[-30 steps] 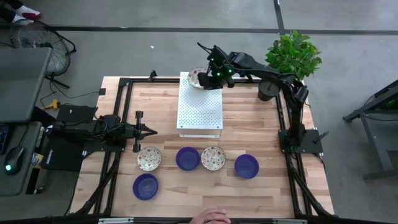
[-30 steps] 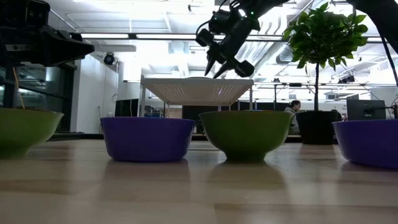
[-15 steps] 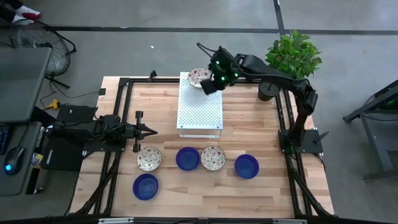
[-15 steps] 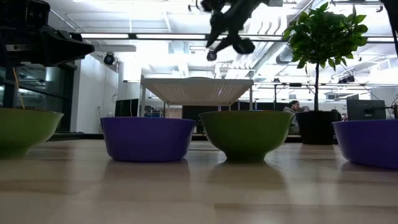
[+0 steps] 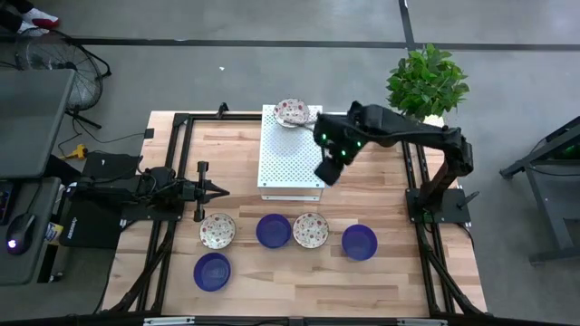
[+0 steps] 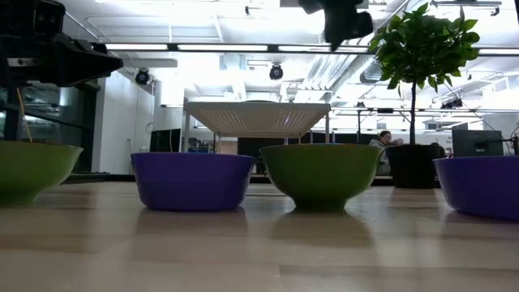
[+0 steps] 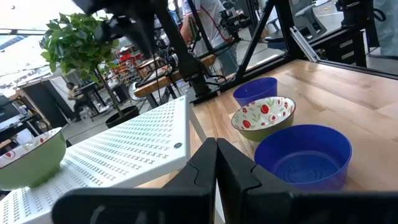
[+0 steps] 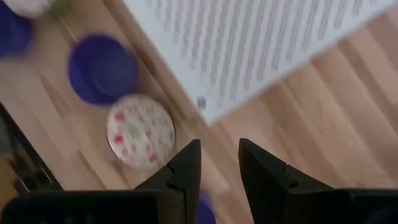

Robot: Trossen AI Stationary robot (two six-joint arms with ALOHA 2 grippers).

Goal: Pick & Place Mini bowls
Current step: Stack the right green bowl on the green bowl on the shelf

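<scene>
A floral mini bowl (image 5: 293, 112) stands on the far edge of the white perforated platform (image 5: 292, 154); it also shows in the left wrist view (image 7: 28, 158). Near the front edge a row stands on the table: a floral bowl (image 5: 217, 230), a blue bowl (image 5: 273, 230), a floral bowl (image 5: 310, 229) and a blue bowl (image 5: 360, 242). A third blue bowl (image 5: 212, 271) stands nearer still. My right gripper (image 5: 327, 169) hangs open and empty over the platform's right edge, high above it (image 6: 340, 18). My left gripper (image 5: 217, 189) is shut at the table's left.
A potted green plant (image 5: 424, 83) stands at the far right corner. Black frame rails (image 5: 172, 172) run along the table's sides. Bare wood lies between the platform (image 8: 267, 43) and the bowl row.
My right gripper has risen from the floral bowl on the platform's far edge. It has then gone toward the near and right edges, to above the platform's right side. The bowl stays on the platform.
</scene>
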